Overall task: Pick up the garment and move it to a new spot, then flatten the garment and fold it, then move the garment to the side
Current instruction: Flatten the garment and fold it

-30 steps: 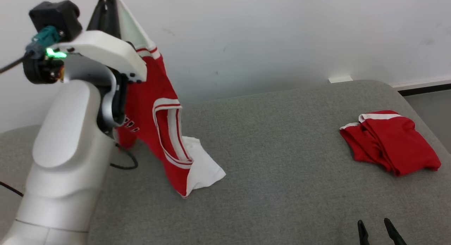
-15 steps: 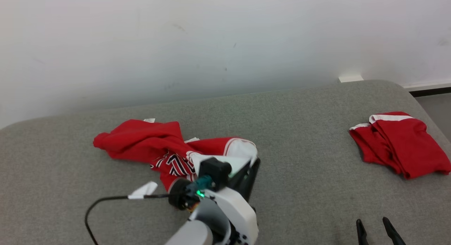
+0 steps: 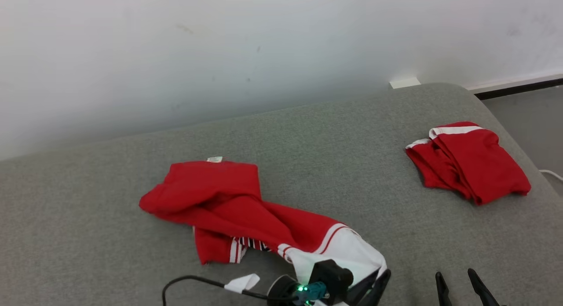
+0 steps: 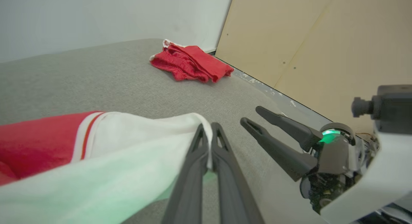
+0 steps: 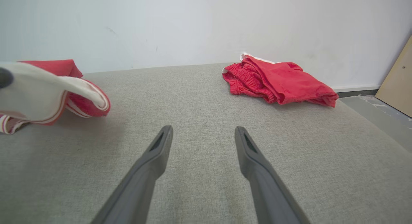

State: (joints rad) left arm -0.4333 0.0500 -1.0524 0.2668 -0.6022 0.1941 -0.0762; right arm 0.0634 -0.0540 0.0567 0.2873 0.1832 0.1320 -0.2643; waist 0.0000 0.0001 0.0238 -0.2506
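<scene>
Grey upholstered surface (image 3: pixel 334 165) below a white wall, with a crumpled red-and-white jersey garment (image 3: pixel 220 209) lying across the lower middle of the head view.

Left gripper (image 4: pixel 208 126), at the bottom centre of the frame, is pinched tight on the jersey's white hem. Right gripper (image 5: pixel 203 134), at lower right, stands wide apart and holds nothing. A folded pair of red shorts (image 3: pixel 466 161) sits well apart at the upper right. To flatten well, the free gripper should probably take a second white corner, then both should draw outward and low so the twisted body unrolls without bunching.
</scene>
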